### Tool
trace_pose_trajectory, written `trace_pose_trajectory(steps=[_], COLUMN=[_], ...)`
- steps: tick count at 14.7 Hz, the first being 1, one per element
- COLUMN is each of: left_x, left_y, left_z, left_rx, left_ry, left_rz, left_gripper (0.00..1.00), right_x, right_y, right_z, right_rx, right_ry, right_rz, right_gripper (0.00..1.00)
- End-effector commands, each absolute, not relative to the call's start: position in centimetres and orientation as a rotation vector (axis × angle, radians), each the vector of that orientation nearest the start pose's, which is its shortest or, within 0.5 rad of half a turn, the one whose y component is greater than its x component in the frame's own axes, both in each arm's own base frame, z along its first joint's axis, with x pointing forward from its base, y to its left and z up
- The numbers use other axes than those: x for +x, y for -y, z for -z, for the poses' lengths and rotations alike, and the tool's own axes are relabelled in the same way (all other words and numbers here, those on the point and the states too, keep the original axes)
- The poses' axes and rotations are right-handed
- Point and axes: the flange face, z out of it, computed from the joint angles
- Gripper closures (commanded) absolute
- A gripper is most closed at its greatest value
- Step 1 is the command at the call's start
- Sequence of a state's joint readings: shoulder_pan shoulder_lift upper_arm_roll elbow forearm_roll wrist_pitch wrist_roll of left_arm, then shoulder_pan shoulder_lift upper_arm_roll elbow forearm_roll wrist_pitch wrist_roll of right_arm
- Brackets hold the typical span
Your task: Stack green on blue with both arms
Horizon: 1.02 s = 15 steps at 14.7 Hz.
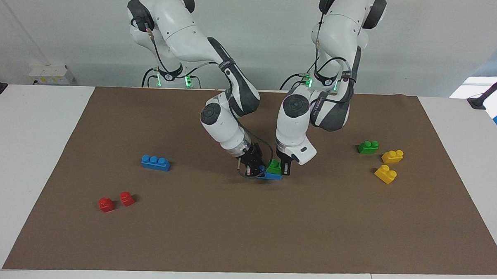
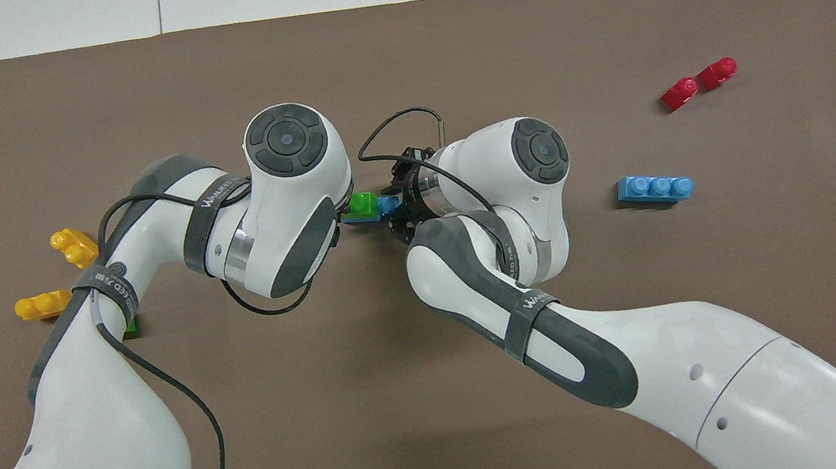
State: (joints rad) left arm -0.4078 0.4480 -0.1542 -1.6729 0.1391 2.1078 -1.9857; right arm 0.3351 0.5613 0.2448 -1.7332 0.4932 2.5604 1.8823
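Observation:
A green brick [image 1: 274, 167] [image 2: 362, 205] sits on top of a blue brick [image 1: 274, 176] [image 2: 387, 204] that lies on the brown mat [image 1: 245, 230] near its middle. My left gripper [image 1: 283, 170] comes down at the end of the stack toward the left arm's side, shut on the green brick; the overhead view hides it under the wrist. My right gripper [image 1: 253, 169] [image 2: 399, 209] is low at the blue brick's other end. One blue stud shows between it and the green brick.
Toward the right arm's end lie a second blue brick [image 1: 155, 162] [image 2: 654, 189] and two red bricks [image 1: 106, 204] [image 1: 126, 198]. Toward the left arm's end lie another green brick [image 1: 368, 147] and two yellow bricks [image 1: 392, 156] [image 1: 385, 174].

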Motion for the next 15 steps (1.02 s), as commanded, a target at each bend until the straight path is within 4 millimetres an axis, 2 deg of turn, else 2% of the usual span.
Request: trace_pose_trajectory(steps=[1,3,4,7,8,9,10,15], left_x=[57.5,57.5,57.4,57.1,57.2,57.2,57.2,57.2], left_y=[34.4,34.5,34.6,35.1,35.1,35.0,35.0,34.7], left_z=[-34.8,-34.5,-34.6,-34.8,-34.8,-34.8,-34.9,-36.0], left_rx=[-2.424,-2.426,-2.429,-2.435,-2.436,-2.432,-2.434,-2.445], left_ry=[1.929,1.929,1.925,1.916,1.914,1.914,1.913,1.920], left_rz=[0.100,0.100,0.100,0.101,0.101,0.099,0.100,0.106], left_gripper=[1.00,1.00,1.00,1.00,0.86,0.14,0.00,0.00], right_x=[59.2,59.2,59.2,59.3,59.3,59.5,59.5,59.6], right_y=[-35.3,-35.3,-35.3,-35.2,-35.1,-35.0,-35.0,-34.8], right_z=[-29.1,-29.0,-29.1,-29.0,-29.1,-29.1,-29.1,-29.2], right_rx=[-1.754,-1.755,-1.756,-1.756,-1.754,-1.751,-1.750,-1.748], right_ry=[-2.053,-2.055,-2.052,-2.053,-2.053,-2.056,-2.056,-2.057], right_rz=[-0.446,-0.448,-0.447,-0.447,-0.445,-0.445,-0.445,-0.445], right_gripper=[0.28,0.04,0.00,0.00,0.00,0.00,0.00,0.00])
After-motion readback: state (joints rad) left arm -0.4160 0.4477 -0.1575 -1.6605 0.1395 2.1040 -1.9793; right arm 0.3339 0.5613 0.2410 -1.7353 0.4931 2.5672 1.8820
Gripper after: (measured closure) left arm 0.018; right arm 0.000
